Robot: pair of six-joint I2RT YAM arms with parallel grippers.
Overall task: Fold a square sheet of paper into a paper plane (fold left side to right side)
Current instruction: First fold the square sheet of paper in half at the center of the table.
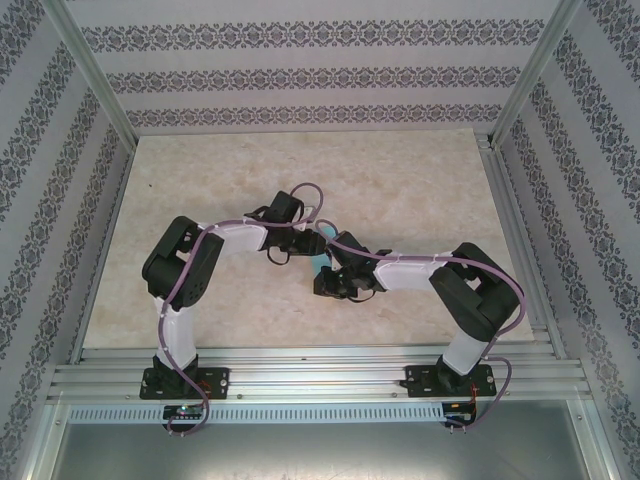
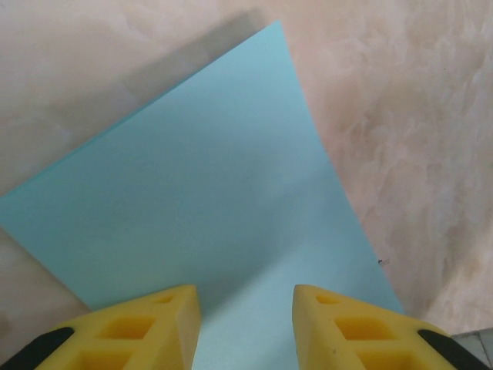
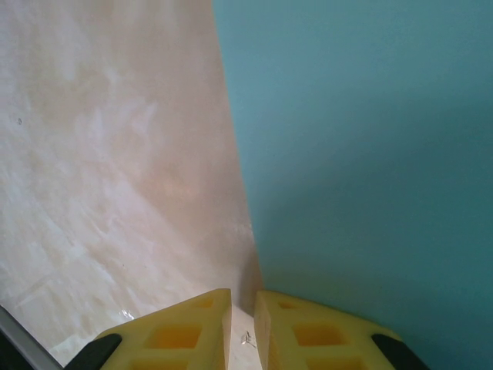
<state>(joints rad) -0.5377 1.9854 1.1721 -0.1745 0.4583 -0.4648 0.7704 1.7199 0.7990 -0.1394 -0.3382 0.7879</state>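
While folding left side onto right, looks mid-step: thin light-blue square sheet of paper (image 2: 223,193) central on the pale table (image 1: 420,190). Left fingers (image 2: 154,324) spread over it; right fingers (image 3: 185,331) nearly clenched beside its edge, grasp unclear. Needs edges aligned next, then creasing.

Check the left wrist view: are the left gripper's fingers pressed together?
No: the left gripper stands open, the square sheet of paper showing between its fingers.

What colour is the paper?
Light blue. The square sheet of paper shows best in the left wrist view.
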